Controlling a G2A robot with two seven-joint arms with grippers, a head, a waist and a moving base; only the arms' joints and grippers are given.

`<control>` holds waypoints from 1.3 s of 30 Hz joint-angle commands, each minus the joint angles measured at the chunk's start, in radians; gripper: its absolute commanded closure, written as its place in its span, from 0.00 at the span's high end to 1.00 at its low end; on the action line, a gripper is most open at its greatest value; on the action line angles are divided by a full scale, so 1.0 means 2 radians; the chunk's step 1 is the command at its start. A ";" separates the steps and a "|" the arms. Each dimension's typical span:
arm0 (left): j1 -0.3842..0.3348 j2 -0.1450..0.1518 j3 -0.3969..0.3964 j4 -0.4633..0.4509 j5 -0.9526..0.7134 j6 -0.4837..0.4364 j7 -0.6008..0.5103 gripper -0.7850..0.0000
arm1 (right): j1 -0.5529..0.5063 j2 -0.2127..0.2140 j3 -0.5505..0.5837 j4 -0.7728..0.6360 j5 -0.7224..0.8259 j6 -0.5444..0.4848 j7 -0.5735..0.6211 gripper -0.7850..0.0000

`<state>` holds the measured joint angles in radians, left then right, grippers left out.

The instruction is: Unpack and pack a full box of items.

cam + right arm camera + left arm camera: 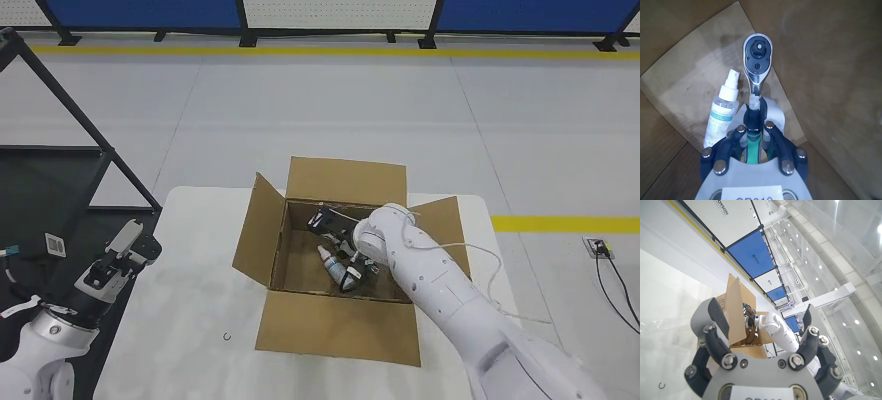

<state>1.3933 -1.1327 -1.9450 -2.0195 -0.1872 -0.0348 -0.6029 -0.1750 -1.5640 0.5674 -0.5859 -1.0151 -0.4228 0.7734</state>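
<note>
An open cardboard box [335, 325] stands in the middle of the white table [190, 300], its flaps spread out. Inside it my right gripper [350, 272] [754, 111] is shut on a ratchet wrench [757, 56] with a green and black handle. The chrome head sticks out past the fingers, above the box floor. A clear spray bottle [722, 111] [329, 260] with a white cap lies on the box floor beside the gripper. My left gripper [140, 245] [762, 311] is open with nothing in it, over the table's left edge, well away from the box [734, 313].
A small metal ring [229, 336] [662, 385] lies on the table in front of the box's left side. A black metal frame [60, 90] stands left of the table. The box walls [829, 75] close in around the right gripper.
</note>
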 commanded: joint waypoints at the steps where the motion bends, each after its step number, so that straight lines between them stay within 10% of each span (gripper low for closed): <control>1: 0.000 0.000 0.000 0.000 0.000 0.000 0.000 1.00 | -0.015 0.017 0.016 -0.042 -0.010 -0.002 0.007 0.00; 17: 0.000 0.000 0.000 0.000 0.000 0.000 0.000 1.00 | -0.272 0.131 0.235 -0.526 -0.069 0.029 0.099 0.00; 39: 0.000 0.000 0.000 0.000 0.000 0.000 0.000 1.00 | -0.345 0.141 0.335 -0.639 -0.040 0.130 0.021 0.00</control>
<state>1.3933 -1.1327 -1.9450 -2.0195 -0.1872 -0.0348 -0.6029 -0.8417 -1.2853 1.1975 -1.8218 -1.1082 -0.1887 0.8277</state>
